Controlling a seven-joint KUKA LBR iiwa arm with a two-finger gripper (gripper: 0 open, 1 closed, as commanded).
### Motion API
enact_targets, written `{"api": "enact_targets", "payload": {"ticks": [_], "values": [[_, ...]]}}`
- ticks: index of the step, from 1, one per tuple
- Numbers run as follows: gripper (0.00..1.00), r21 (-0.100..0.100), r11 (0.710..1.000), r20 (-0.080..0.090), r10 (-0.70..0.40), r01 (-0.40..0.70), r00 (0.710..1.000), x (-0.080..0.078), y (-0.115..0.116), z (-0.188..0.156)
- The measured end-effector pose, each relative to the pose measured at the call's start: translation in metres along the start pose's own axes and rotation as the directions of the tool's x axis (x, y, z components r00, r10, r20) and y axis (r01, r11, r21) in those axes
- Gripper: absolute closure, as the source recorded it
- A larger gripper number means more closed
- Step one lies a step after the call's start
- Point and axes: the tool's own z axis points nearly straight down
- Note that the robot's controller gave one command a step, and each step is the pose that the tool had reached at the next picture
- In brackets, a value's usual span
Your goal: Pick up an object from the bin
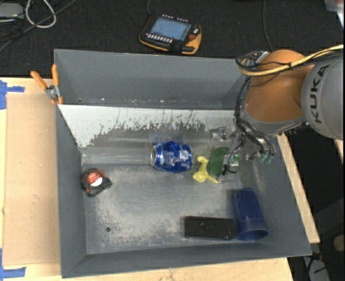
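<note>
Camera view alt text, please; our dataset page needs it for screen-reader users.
The robot arm's tool hangs low at the right of a grey metal bin, beside a green and yellow thing. Also in the bin: a crushed blue can, a dark blue cup on its side, a flat black block and a red-and-black tape measure.
</note>
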Motion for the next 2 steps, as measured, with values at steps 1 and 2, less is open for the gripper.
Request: {"api": "enact_targets", "payload": {"ticks": [1,2], "values": [[1.00,-0.001,1.000,-0.001,0.017,-0.017,1.000,0.000,-0.006,-0.102],[1.00,-0.001,1.000,0.000,-0.012,0.012,1.000,-0.002,-0.008,-0.131]]}}
